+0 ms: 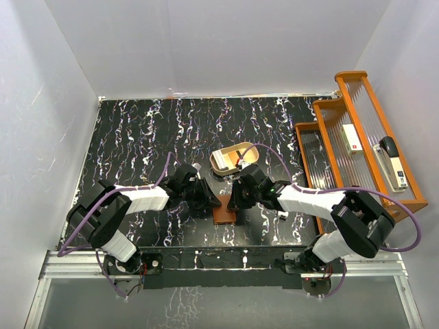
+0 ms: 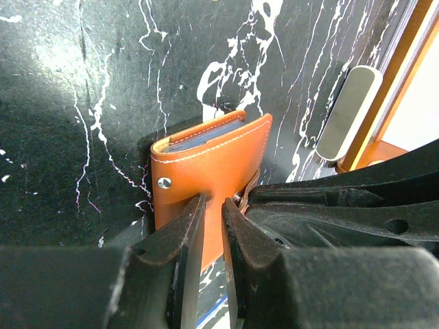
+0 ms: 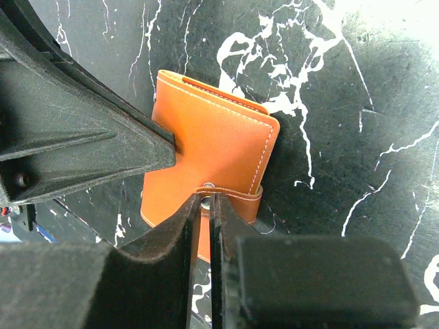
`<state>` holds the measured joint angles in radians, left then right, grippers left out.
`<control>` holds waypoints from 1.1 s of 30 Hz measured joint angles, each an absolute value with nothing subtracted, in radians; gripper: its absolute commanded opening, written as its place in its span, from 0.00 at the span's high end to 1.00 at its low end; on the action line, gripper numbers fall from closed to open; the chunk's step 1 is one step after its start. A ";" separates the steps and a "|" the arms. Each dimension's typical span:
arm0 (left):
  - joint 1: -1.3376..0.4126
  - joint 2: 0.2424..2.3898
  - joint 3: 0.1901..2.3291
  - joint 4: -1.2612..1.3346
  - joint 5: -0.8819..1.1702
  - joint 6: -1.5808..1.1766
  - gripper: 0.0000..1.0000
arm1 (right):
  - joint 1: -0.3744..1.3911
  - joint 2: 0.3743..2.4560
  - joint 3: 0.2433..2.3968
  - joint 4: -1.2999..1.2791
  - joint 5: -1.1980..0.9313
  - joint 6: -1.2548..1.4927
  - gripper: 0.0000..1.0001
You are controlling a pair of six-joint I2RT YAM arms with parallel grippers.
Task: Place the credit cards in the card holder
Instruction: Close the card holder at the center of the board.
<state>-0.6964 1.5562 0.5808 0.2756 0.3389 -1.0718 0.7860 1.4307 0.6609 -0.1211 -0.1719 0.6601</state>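
Closed brown card holder point(image 1: 224, 214) sits on the marbled desk point(image 1: 137, 137), long axis roughly 12 to 6 o'clock. Left claw point(image 2: 212, 205) pinches its edge from 9 o'clock. Right claw point(image 3: 204, 202) pinches its snap strap point(image 3: 233, 195) from 3 o'clock. Both arms equally near.

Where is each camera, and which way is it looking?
Top external: above and behind the arms, looking down on the table; both arms show.
Left wrist: on the left arm, looking along the left end effector at the card holder; the other arm's tip intrudes right.
Right wrist: on the right arm, looking past the right end effector at the card holder; the left tip intrudes.
Shared: both wrist views show the card holder, pinched from opposite sides.
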 measured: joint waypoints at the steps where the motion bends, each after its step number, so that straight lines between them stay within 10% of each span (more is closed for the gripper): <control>1: -0.696 1.556 0.581 0.276 0.339 -1.073 0.83 | 0.786 1.431 0.661 -0.121 -0.172 0.660 0.91; 33: -0.704 1.542 0.561 0.297 0.315 -1.092 0.83 | 0.829 1.385 0.704 -0.201 -0.062 0.679 0.85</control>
